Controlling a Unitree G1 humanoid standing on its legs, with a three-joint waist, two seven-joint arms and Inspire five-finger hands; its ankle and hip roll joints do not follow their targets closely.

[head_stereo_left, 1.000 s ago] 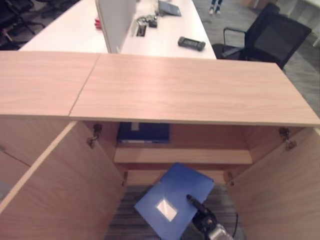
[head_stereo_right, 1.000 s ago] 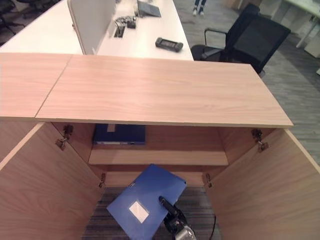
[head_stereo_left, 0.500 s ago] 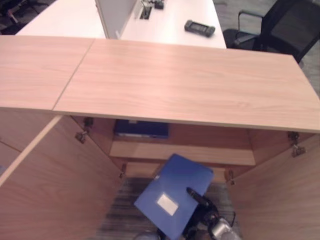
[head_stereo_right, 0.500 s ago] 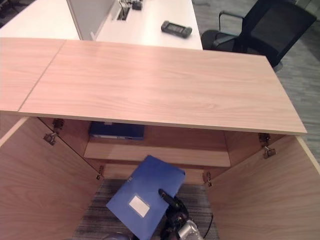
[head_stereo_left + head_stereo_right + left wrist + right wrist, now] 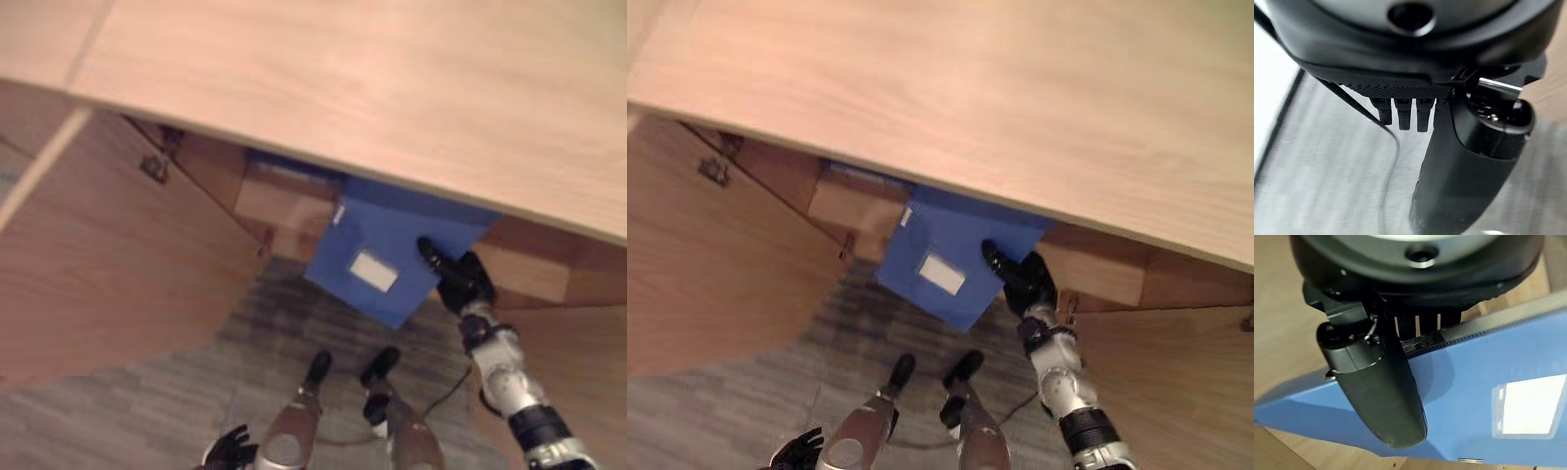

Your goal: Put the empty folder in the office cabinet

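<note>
A: Start at the left. What is over there?

B: The open cabinet door (image 5: 108, 255) swings out on the left, with the grey carpet (image 5: 196, 392) below it. The left hand (image 5: 227, 452) hangs low above that carpet. Its own wrist camera shows the fingers (image 5: 1403, 113) pointing down, relaxed, with nothing in them.

A: And in the middle?

B: The blue folder (image 5: 387, 259), white label (image 5: 372, 270) facing up, is tilted with its far edge already under the cabinet top (image 5: 392, 88), going into the opening just above the wooden shelf (image 5: 284, 196). A second dark blue folder (image 5: 862, 176) lies further in on that shelf.

A: Why is it carried at that slant?

B: Likely so the leading edge clears the shelf front and slides in flat, I would judge.

A: Who holds it?

B: The right hand (image 5: 458, 279), at the folder's right-hand side. The thumb lies across the cover and the fingers (image 5: 1422, 329) go underneath, a firm pinch on the folder.

A: What does the wrist camera add?

B: That grip: thumb on top, fingers under the edge. The head views show instead how far in the folder is, and I'd say it is not yet released.
</note>
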